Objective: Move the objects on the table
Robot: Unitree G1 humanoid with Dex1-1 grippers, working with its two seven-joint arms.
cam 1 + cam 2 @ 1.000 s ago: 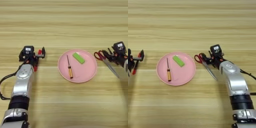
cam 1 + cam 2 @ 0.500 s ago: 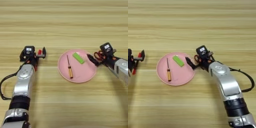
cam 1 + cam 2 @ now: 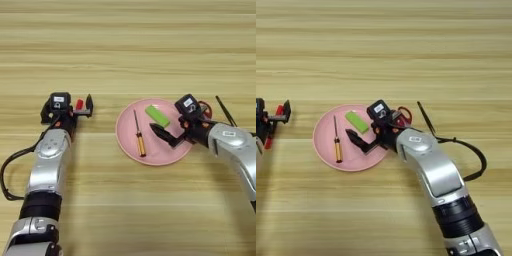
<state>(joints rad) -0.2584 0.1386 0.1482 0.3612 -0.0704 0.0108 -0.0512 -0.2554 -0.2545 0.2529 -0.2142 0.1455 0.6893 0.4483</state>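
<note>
Scissors (image 3: pixel 401 114) half hidden behind right gripper (image 3: pixel 165 136), jaws' state unclear, over pink plate (image 3: pixel 127 145); left gripper (image 3: pixel 80 106) spread empty

What I can't see or can't make out from here

My right gripper (image 3: pixel 358 141) sits over the pink plate (image 3: pixel 131 142) and covers part of its right rim, and my wrist hides most of the red-handled thing (image 3: pixel 402 114) behind it, so only a red loop and a thin black point (image 3: pixel 425 116) stick out; I can't tell whether they belong together. My right forearm runs off the right edge in the left eye view and off the bottom in the right eye view. My left gripper (image 3: pixel 75 106) is cut by the left edge in the right eye view, and I can't read whether the small red piece (image 3: pixel 79 104) between its fingers is held or part of it.
</note>
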